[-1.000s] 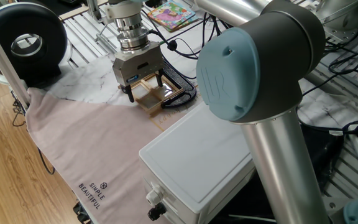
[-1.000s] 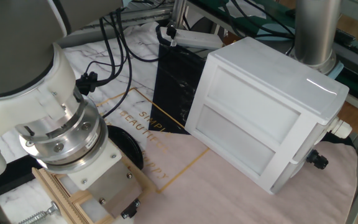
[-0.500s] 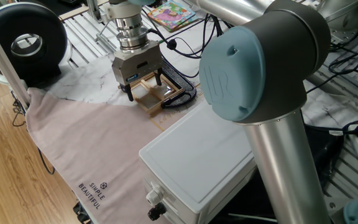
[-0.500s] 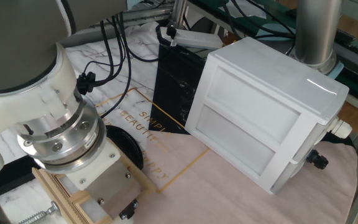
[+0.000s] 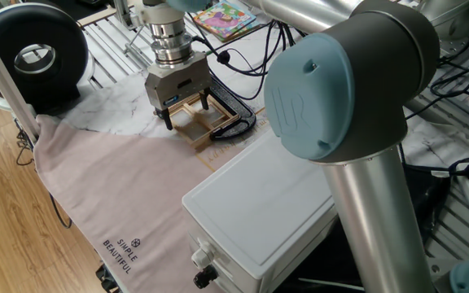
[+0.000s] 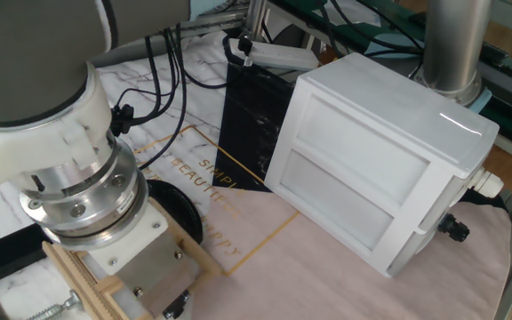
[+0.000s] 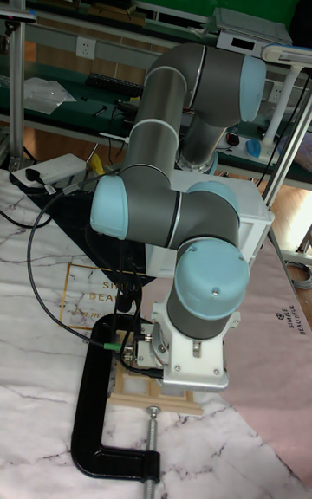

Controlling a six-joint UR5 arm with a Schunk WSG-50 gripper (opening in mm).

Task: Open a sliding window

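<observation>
The gripper [image 5: 187, 114] points straight down, its two dark fingers [image 5: 168, 120] spread apart and planted on the sliding window [image 5: 200, 122]. One finger stands at the frame's near-left end, the other further in over the frame; between them light wood shows. Whether the fingers pinch a crossbar or only rest against it cannot be told from these views. In the other fixed view the gripper's metal body [image 6: 140, 267] covers most of the frame, so the fingertips are hidden there.

The sliding window is a small light-wood frame lying flat on the table, directly beneath the gripper. It sits where the marble-patterned surface [image 5: 112, 106] meets the pink cloth [image 5: 120, 187], toward the far side of the table. Its long axis runs diagonally from near-left to far-right in the first fixed view. A black C-clamp [image 7: 100, 412] curves around its far-right end and pins it down; in the tall view the screw of the clamp points toward the table's near edge.

A large white plastic box [image 5: 259, 203] stands near the frame on its near-right side, on the cloth. A colourful picture book [image 5: 222, 18] lies well apart at the far edge.

Judging from this, the sash must be pushed along the frame's long axis, with the gripper already on top of it.
</observation>
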